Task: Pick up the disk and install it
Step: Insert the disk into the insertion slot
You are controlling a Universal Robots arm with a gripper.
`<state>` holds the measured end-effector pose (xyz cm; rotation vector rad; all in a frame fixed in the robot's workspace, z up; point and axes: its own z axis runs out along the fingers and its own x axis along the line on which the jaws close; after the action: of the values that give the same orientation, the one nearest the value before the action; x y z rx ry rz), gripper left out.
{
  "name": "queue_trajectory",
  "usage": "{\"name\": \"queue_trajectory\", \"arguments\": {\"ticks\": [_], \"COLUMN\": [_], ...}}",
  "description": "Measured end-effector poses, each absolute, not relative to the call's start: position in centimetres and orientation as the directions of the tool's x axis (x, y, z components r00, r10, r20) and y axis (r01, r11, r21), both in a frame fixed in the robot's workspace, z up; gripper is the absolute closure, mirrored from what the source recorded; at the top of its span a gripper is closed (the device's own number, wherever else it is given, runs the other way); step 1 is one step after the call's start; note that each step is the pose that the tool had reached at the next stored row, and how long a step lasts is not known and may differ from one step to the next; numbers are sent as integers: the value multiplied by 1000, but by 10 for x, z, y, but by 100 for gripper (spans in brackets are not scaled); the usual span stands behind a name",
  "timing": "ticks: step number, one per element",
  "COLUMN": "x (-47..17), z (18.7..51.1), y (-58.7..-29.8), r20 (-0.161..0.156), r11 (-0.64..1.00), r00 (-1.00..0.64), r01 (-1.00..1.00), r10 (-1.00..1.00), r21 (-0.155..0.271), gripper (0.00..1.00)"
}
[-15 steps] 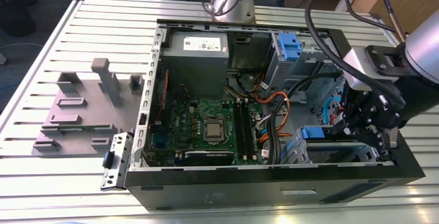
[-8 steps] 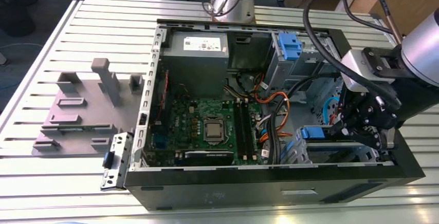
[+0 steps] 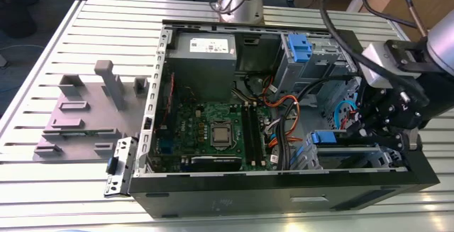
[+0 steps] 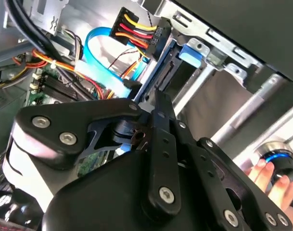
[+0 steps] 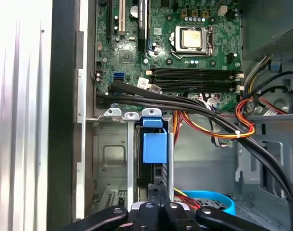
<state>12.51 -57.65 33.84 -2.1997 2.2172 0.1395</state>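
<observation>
**Findings.** The computer case (image 3: 269, 192) lies open on its side on the slatted table (image 3: 42, 189), with the motherboard (image 5: 184, 53) exposed.

**Disk.** The disk (image 5: 154, 144) stands on edge in the metal drive cage (image 5: 112, 154). The cage is just beside the motherboard, off the board's memory-slot side. The disk's blue plastic rail faces out of the cage.

**Gripper.** The gripper (image 5: 159, 188) is at the cage, near that same side of the motherboard. Its two black fingers (image 4: 158, 120) are pressed together, and their tips touch the disk's dark exposed edge next to the blue rail.

**Other items.**
- A black cable bundle (image 5: 184, 103) runs between the motherboard and the cage.
- A blue latch sits on the far drive (image 3: 298, 48) bay, across a gap from the power supply (image 3: 202, 56).
- In the second wrist view, a person's fingers (image 4: 269, 175) rest by a blue-ringed knob (image 4: 281, 161), well apart from the motherboard.
</observation>
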Motion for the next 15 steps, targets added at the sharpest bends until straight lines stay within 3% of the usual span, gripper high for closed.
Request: {"name": "queue_trajectory", "arguments": {"ticks": [15], "x": [134], "z": [375], "y": [-577], "r20": [-73], "r11": [6], "r00": [-10], "r01": [-998], "r10": [-997], "r21": [57], "gripper": [89]}}
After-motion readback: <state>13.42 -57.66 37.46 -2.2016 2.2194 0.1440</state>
